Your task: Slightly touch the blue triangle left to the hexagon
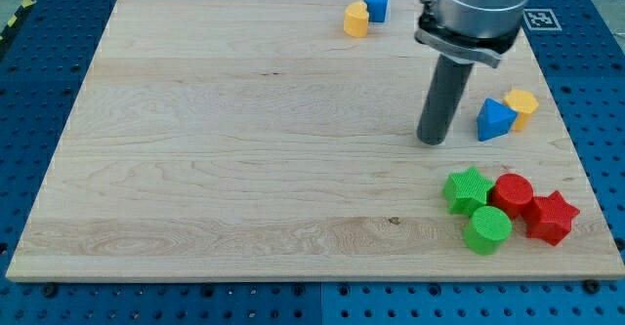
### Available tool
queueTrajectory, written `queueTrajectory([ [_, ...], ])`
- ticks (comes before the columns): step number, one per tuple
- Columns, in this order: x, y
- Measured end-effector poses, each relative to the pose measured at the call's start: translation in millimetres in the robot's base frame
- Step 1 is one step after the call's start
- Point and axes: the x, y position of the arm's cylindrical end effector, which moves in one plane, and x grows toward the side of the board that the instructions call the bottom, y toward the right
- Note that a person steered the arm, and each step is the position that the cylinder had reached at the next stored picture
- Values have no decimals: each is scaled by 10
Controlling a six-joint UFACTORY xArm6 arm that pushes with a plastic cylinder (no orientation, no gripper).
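Observation:
The blue triangle [494, 119] lies at the view's right, touching the left side of the yellow hexagon [522, 105]. My tip [431, 141] rests on the wooden board [244, 149] to the left of the blue triangle, a short gap apart from it. The dark rod rises from the tip to the grey arm body at the view's top.
A yellow heart-like block [356, 20] and a blue cube [376, 3] sit together at the view's top. A green star [467, 189], red cylinder [512, 194], green cylinder [486, 229] and red star [551, 217] cluster at the bottom right.

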Motion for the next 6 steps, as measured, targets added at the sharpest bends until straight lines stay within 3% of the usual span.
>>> queueTrajectory([
  [2, 201, 303],
  [5, 201, 1321],
  [6, 197, 1377],
])
